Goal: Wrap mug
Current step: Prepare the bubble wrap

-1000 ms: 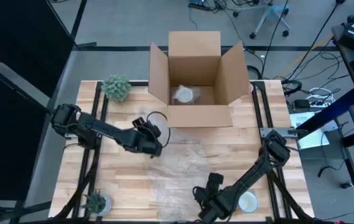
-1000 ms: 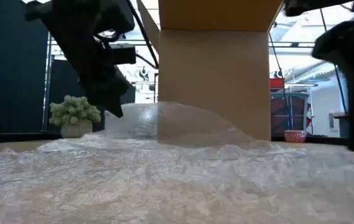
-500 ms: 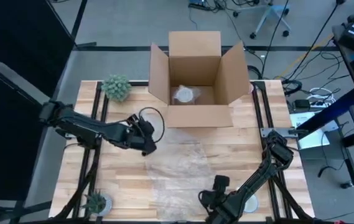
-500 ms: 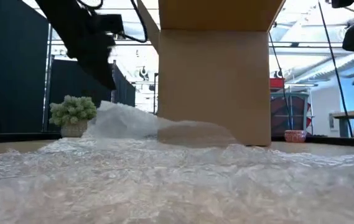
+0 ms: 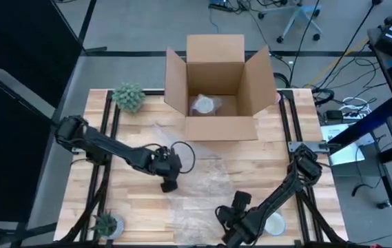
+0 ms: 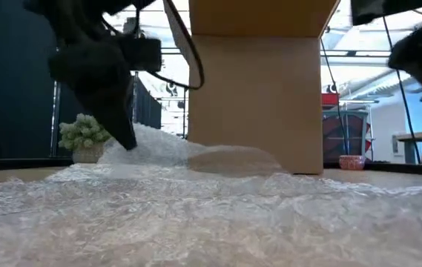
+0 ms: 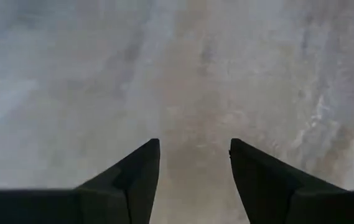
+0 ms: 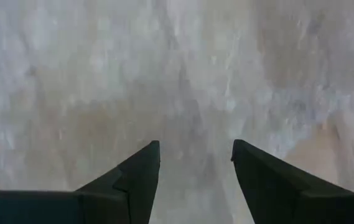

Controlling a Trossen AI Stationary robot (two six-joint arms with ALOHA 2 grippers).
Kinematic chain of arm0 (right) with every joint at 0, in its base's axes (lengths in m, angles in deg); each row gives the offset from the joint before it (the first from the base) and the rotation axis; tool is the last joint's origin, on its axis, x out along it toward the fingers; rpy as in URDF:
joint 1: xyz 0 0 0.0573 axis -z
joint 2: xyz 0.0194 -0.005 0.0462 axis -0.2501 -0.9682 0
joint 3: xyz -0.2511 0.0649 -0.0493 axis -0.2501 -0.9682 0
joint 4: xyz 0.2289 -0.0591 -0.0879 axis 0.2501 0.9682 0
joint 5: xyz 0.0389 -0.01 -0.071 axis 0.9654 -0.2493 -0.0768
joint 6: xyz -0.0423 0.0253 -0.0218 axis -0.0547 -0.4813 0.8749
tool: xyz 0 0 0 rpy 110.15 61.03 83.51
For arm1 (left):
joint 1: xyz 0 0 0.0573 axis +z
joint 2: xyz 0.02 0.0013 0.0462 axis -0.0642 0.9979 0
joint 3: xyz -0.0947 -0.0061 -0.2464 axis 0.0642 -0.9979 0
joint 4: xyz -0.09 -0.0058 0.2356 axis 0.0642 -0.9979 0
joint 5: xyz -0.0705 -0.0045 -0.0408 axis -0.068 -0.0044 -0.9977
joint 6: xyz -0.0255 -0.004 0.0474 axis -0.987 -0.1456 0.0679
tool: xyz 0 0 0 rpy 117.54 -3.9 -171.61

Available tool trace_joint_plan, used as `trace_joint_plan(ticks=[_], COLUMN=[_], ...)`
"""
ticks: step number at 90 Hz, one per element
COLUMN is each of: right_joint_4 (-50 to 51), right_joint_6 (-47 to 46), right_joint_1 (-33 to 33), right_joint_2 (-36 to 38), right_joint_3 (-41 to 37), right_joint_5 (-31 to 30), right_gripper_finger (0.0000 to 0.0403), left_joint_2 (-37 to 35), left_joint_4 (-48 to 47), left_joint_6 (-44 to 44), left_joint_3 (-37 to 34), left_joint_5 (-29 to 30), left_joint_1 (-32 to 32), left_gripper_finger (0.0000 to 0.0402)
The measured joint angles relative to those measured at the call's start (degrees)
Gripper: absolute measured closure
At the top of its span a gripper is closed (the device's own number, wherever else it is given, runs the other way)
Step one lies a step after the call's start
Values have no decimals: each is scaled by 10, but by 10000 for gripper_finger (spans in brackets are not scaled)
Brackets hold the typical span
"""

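Left arm reaches across the table, its left gripper [image 5: 167, 184] pointing down over the bubble wrap [image 5: 199, 186], fingers parted, holding nothing; right gripper [image 5: 227, 233], fingers likewise apart and empty, hovers at the sheet's near edge; the wrap lies flat before the cardboard box [image 5: 218, 86], running lengthwise from box to near edge.

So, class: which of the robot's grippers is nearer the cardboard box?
Left. The left gripper hangs just in front of the cardboard box, while the right gripper sits farther back, near the table's front edge.
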Motion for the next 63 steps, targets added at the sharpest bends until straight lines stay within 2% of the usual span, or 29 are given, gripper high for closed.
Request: trace_joint_plan(ticks=[19,33,43,63], right_joint_4=[-145,-239,-258,-274], right_joint_6=[76,129,130,136], right_joint_1=[31,62,76,70], right_joint_2=[0,-10,-28,-60], right_joint_3=[0,0,0,3], right_joint_5=[-36,-61,-57,-1], right_gripper_finger=[216,216,216,216], left_joint_2=[33,33,33,33], left_joint_4=[13,30,28,27], left_joint_6=[32,62,69,68], left_joint_3=[0,0,0,-1], left_joint_5=[84,120,151,154], left_joint_1=[10,29,43,55], left_gripper_finger=[222,222,222,222])
